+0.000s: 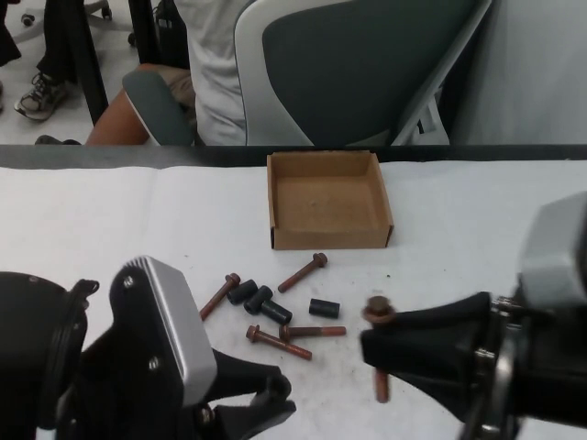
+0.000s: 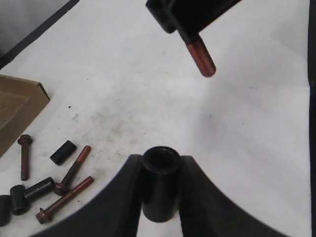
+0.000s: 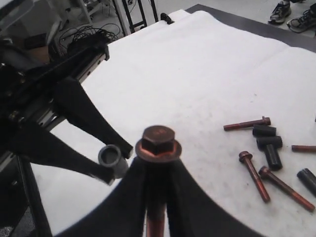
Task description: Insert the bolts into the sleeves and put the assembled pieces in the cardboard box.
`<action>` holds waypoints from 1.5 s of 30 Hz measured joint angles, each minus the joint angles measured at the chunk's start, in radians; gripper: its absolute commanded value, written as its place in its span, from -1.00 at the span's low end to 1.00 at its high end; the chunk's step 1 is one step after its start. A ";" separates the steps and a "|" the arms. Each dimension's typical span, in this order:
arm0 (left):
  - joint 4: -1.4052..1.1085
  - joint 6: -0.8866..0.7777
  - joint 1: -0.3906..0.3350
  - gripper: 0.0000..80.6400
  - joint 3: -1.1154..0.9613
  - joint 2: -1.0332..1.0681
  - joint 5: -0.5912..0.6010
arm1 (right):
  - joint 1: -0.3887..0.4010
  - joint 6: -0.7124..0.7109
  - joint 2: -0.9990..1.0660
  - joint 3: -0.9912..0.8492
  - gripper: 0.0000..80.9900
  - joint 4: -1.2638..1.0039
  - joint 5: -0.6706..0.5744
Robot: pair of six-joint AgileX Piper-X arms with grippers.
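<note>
I'm on the insertion step: my left gripper point(image 2: 160, 170) clamps a sleeve point(image 2: 160, 195) and my right gripper point(image 3: 157, 174) clamps a bolt point(image 3: 158, 144), the two apart. Next I should line the tip up with the bore.

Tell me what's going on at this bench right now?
The left gripper holds a black sleeve, and the right gripper holds a bolt head-up, its tip apart from the sleeve's opening. More bolts and sleeves lie loose on the white bench. The cardboard box holds no assembled pieces.
</note>
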 measured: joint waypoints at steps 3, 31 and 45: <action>-0.027 -0.086 0.000 -0.98 0.000 0.000 -0.001 | 0.004 0.004 0.029 -0.020 -0.99 -0.018 0.024; -0.346 -0.350 0.000 -0.98 0.000 0.166 -0.001 | 0.006 0.132 0.158 -0.071 -0.99 -0.234 0.132; -0.376 -0.351 0.000 -0.98 0.000 0.171 -0.005 | 0.006 0.165 0.158 -0.076 -0.99 -0.236 0.132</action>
